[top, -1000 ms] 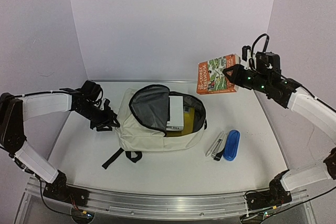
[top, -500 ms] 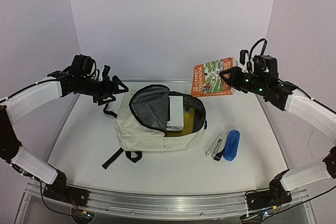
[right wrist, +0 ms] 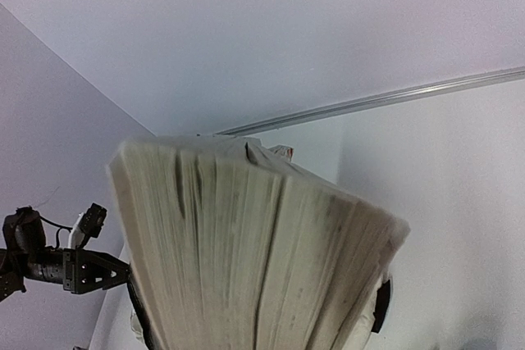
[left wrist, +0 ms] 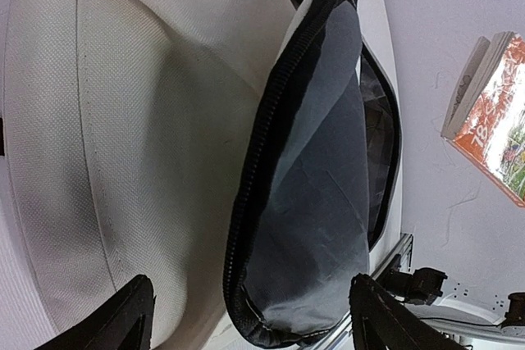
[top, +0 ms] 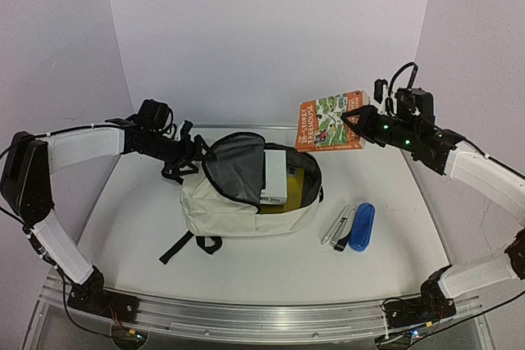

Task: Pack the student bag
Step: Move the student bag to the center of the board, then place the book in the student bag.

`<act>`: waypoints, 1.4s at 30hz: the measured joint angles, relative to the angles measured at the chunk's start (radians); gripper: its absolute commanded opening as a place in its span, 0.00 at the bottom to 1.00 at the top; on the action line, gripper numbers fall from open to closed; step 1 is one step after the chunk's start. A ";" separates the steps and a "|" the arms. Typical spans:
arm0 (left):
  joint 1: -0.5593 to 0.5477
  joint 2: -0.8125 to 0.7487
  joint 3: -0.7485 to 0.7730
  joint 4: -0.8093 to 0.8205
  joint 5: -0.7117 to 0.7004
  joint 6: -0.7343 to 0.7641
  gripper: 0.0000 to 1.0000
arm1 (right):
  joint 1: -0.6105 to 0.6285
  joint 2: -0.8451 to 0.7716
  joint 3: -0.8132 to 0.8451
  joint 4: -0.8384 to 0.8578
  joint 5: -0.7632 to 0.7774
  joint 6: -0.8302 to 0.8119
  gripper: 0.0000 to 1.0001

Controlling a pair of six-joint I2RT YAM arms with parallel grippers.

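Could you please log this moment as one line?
student bag: unzipped, white box inside | left end effector: open, at its flap | right end effector: shut on book, aloft | blue case: beside bag

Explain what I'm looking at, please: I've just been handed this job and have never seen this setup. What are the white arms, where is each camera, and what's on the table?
These are two robot arms bolted at the near edge of a table, each ending in a two-finger gripper. The wide picture comes from a fixed camera above and behind them. The other two come from cameras on the wrists, looking along the fingers. On the table lies the student bag, unzipped, with a white box inside. Beside it are a blue case and slim white and black items, perhaps pens. The left gripper is open at the bag's raised flap. The right gripper holds a book in the air, and its wrist camera shows the page edges close up.
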 measured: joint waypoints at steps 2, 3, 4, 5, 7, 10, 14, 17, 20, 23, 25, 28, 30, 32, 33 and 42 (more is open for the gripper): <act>-0.001 0.013 0.001 0.009 0.006 -0.007 0.60 | 0.000 0.000 -0.004 0.000 -0.003 0.002 0.00; -0.001 0.020 0.001 0.013 0.010 -0.014 0.52 | 0.000 0.000 -0.005 0.000 -0.005 0.002 0.00; -0.002 0.027 0.003 0.020 0.017 -0.021 0.42 | 0.000 0.000 -0.006 0.000 -0.006 0.003 0.00; -0.003 0.033 0.004 0.030 0.024 -0.023 0.31 | 0.000 0.000 -0.007 0.000 -0.007 0.003 0.00; -0.003 0.047 0.007 0.055 0.039 -0.035 0.14 | 0.000 0.000 -0.007 0.000 -0.010 0.004 0.00; -0.004 0.049 0.008 0.082 0.044 -0.043 0.01 | 0.000 0.000 -0.008 0.001 -0.016 0.011 0.00; -0.005 0.017 0.008 0.104 0.032 -0.032 0.00 | 0.000 0.000 -0.014 0.003 -0.034 0.038 0.00; -0.006 -0.043 0.016 0.103 0.034 -0.013 0.00 | 0.000 0.000 -0.026 0.008 -0.061 0.080 0.00; -0.011 -0.096 0.050 0.105 0.046 0.009 0.00 | 0.000 0.005 -0.038 0.023 -0.096 0.136 0.00; -0.012 -0.133 0.074 0.112 0.064 0.021 0.00 | 0.002 0.029 -0.053 0.087 -0.143 0.204 0.00; -0.012 -0.141 0.082 0.111 0.076 0.029 0.00 | 0.011 0.059 -0.057 0.135 -0.167 0.245 0.00; -0.012 -0.141 0.084 0.111 0.089 0.037 0.00 | 0.046 0.122 -0.057 0.193 -0.186 0.288 0.00; -0.012 -0.141 0.084 0.111 0.098 0.037 0.00 | 0.077 0.159 -0.057 0.211 -0.193 0.305 0.00; -0.012 -0.141 0.084 0.112 0.105 0.037 0.00 | 0.111 0.195 -0.057 0.222 -0.193 0.318 0.00; -0.012 -0.141 0.084 0.112 0.107 0.037 0.00 | 0.125 0.212 -0.055 0.225 -0.192 0.325 0.00; -0.011 -0.145 0.086 0.112 0.130 0.042 0.00 | 0.189 0.318 -0.047 0.287 -0.178 0.392 0.00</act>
